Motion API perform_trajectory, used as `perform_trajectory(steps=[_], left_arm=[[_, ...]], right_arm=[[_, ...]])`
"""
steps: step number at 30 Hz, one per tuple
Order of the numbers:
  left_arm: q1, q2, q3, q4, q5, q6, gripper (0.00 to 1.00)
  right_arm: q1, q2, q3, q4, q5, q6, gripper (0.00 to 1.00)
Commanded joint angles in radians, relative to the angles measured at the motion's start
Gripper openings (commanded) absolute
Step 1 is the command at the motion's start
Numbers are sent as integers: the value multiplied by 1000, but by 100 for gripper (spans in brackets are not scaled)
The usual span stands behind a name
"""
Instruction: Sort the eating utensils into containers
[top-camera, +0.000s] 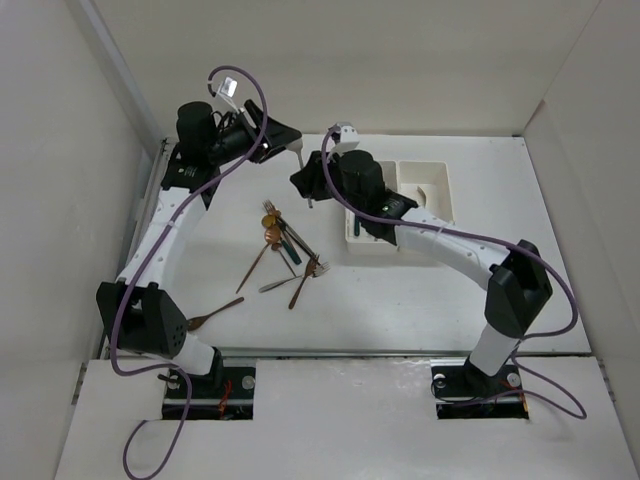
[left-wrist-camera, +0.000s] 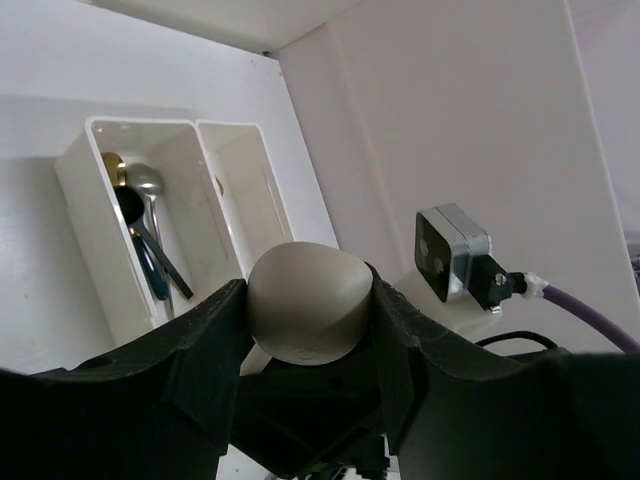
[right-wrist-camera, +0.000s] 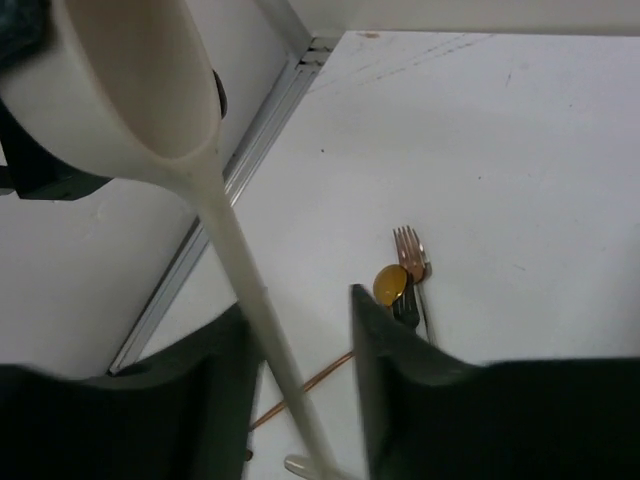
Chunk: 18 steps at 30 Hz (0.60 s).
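While a few spoons already lie in one white bin at two o'clock, the heap of utensils waits on the counter, the left claw clenching the bowl of a cream spoon, the right claw spread loosely round its handle.

Texts, labels, brands, numbers, signs: none is showing legibly in any of the three views.
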<state>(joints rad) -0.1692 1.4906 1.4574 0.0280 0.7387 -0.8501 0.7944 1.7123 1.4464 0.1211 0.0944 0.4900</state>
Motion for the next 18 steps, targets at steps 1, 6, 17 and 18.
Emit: perform_trajectory(steps=[1,6,17,18], left_arm=[[-4,-52,-14,61,28,-41,6],[-4,-33,6,-12,48,116,40],[-4,-76,-75,-346,-531,1009,100],[6,-76,-104,-336,-545,1058,100]], right_arm=[[11,12,54,54,24,-4,39],[11,-8,52,54,68,-4,0],[-204,-137,-129,-216,125,-59,0],[-249,-111,-94,-313,116,-59,0]])
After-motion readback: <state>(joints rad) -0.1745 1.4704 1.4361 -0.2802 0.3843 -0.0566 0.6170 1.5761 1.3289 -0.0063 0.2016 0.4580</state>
